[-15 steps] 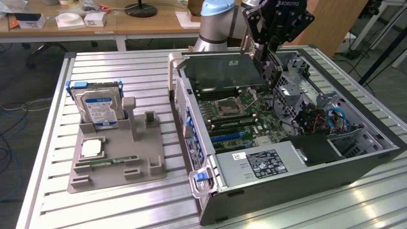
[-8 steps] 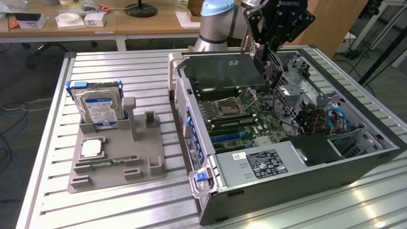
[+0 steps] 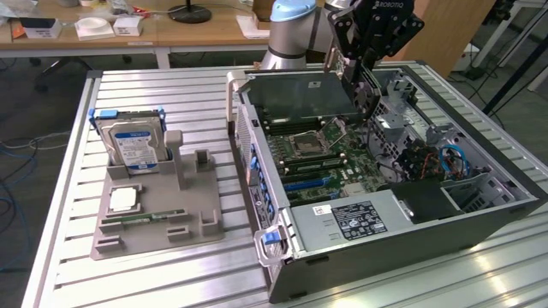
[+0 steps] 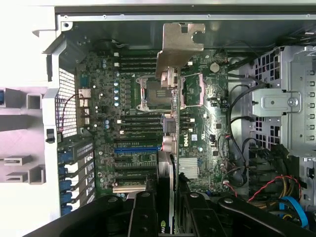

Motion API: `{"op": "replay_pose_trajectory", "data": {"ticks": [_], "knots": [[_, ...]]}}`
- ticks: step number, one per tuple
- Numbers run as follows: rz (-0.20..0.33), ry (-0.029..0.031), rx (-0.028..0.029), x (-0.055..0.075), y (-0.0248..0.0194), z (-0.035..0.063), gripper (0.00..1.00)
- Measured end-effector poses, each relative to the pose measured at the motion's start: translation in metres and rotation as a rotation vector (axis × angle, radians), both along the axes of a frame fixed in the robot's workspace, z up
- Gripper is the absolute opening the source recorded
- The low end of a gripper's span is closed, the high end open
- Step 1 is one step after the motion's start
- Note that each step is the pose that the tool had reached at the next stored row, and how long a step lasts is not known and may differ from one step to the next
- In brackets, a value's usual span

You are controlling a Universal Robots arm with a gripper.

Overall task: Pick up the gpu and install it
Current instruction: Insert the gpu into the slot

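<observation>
Wrist view | fingers (image 4: pixel 143 217) clamped on gpu (image 4: pixel 169 143) | thin, flat, dark, pale metal edge

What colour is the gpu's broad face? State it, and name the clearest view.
Dark greyish black; the gpu shows best in the exterior view.

Bright, even light (glare on table (image 3: pixel 492 273)).

Hard drive (image 3: pixel 130 142) in grey holder (image 3: pixel 199 192)
</observation>
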State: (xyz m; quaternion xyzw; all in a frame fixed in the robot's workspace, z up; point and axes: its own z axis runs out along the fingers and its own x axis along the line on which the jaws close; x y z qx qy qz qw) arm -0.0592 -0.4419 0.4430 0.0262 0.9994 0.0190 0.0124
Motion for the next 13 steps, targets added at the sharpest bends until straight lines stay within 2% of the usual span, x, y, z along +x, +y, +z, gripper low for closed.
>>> {"op": "replay_pose_trajectory", "data": {"ticks": [8, 13], "knots": [[0.001, 0.0, 0.0, 0.0, 0.0, 0.0, 0.26], [0.084, 0.0, 0.0, 0.0001, 0.0, -0.0015, 0.26]]}}
